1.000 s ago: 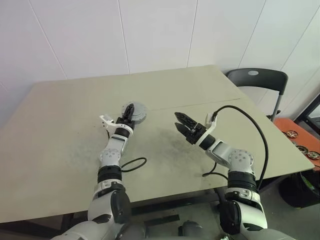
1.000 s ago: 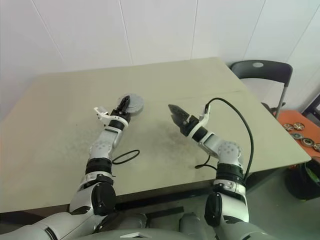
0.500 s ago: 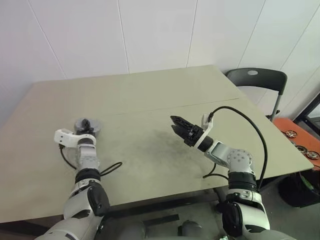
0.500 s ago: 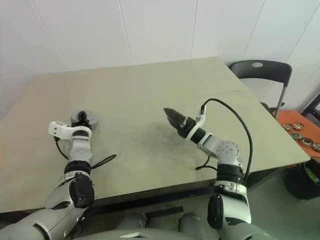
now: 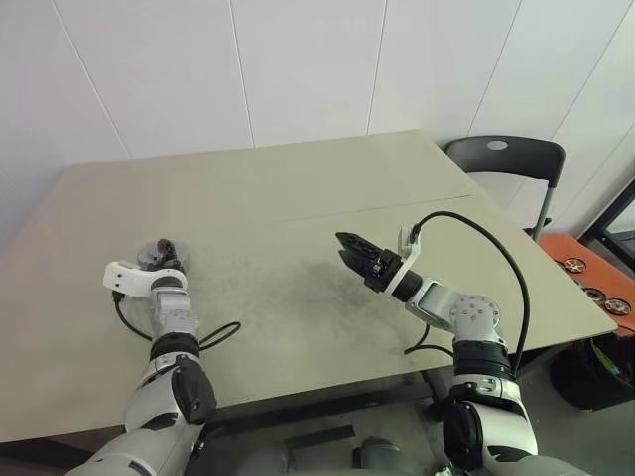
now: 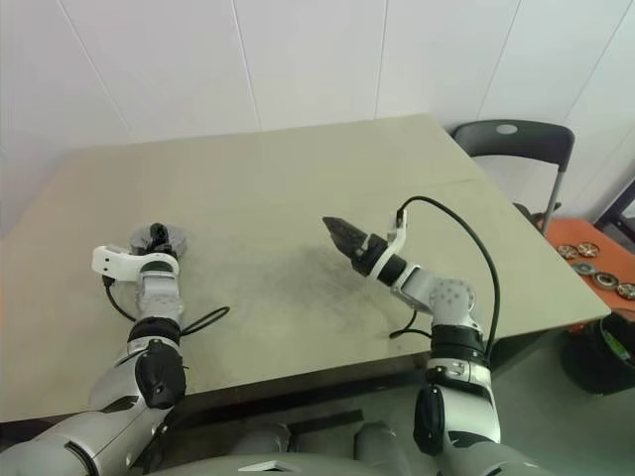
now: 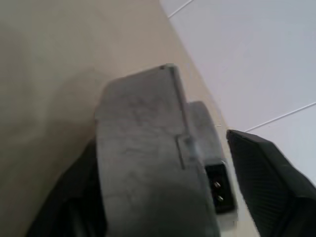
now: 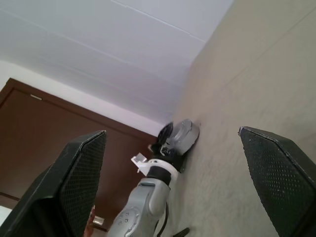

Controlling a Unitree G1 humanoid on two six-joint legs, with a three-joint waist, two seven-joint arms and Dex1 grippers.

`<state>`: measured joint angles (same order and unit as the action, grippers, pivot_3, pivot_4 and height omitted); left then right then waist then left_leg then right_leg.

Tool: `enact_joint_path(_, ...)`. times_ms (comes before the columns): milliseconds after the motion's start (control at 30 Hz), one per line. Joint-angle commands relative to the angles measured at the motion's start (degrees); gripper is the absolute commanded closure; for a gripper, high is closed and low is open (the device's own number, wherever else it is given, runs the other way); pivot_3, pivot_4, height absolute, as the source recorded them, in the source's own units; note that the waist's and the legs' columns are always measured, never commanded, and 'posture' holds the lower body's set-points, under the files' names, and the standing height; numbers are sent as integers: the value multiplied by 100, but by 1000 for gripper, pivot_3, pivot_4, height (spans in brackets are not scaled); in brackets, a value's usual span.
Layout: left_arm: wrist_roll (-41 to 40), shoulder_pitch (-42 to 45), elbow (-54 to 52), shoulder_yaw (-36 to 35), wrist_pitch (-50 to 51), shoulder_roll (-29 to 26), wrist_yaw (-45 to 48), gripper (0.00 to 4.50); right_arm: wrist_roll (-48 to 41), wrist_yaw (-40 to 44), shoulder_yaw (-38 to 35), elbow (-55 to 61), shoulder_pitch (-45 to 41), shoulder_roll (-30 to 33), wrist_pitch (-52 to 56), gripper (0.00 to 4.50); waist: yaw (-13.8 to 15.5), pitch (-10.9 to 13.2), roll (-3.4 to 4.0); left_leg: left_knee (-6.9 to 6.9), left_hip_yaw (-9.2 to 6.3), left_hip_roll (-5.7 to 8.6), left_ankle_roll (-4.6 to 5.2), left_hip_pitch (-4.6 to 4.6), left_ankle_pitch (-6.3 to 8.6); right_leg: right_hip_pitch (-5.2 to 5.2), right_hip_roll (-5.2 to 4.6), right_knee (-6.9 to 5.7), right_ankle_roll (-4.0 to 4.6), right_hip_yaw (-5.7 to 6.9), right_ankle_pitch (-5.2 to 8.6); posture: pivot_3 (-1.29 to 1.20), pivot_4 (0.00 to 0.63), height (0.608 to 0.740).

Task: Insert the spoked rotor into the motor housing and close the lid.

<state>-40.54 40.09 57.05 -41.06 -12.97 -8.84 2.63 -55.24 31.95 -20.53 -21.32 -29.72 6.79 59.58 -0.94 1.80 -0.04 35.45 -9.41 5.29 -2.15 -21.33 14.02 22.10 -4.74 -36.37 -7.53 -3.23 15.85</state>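
The table [image 5: 298, 208] is a broad, pale olive surface with a folding chair [image 5: 511, 164] standing past its far right corner. Over the table's middle the right tool [image 5: 349, 250] hangs above the surface with its fingers spread wide and nothing between them. At the near left the left tool [image 5: 164, 253] sits at a round grey part [image 7: 148, 163], which appears to be the closed motor housing with its lid on; the fingers stand apart on either side of it, seemingly letting go. No spoked rotor lies loose on the table, so it is probably already inside. To finish cleanly, the left tool should back straight off along its own line without nudging the part.
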Motion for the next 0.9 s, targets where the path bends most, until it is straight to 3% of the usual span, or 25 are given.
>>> enact_joint_path(33,434,-121,328,22,-397,-266,-967,16,-21,110,-17,42,-90,33,-70,0,-60,-3,4,0,3,-1,0,3,0,-8,4,-2,2,-5,-1,0,0,740)
enact_joint_path(367,2180,-356,397,1086,-672,-651,-3093,16,193,326,265,121,-36,82,-38,0,-461,-5,4,-35,26,-3,1,88,1,-39,25,-25,1,-75,-1,0,0,740)
enact_joint_path(567,3044,-421,143,1719,-836,-795,-3518,16,243,426,335,146,-28,99,-52,0,-470,-4,2,-31,26,-2,0,90,1,-43,22,-25,0,-74,-1,0,0,740)
enact_joint_path(633,3082,-426,81,1784,-834,-780,-3423,16,252,443,349,154,-17,105,-58,0,-448,-2,-1,-33,23,-3,0,83,1,-36,22,-25,0,-73,-1,0,0,740)
enact_joint_path(900,2005,-564,-71,968,39,-240,-3496,16,341,496,398,162,40,141,-96,0,-419,-4,-1,-29,20,-3,0,92,2,-52,14,-24,-2,-68,0,0,0,740)
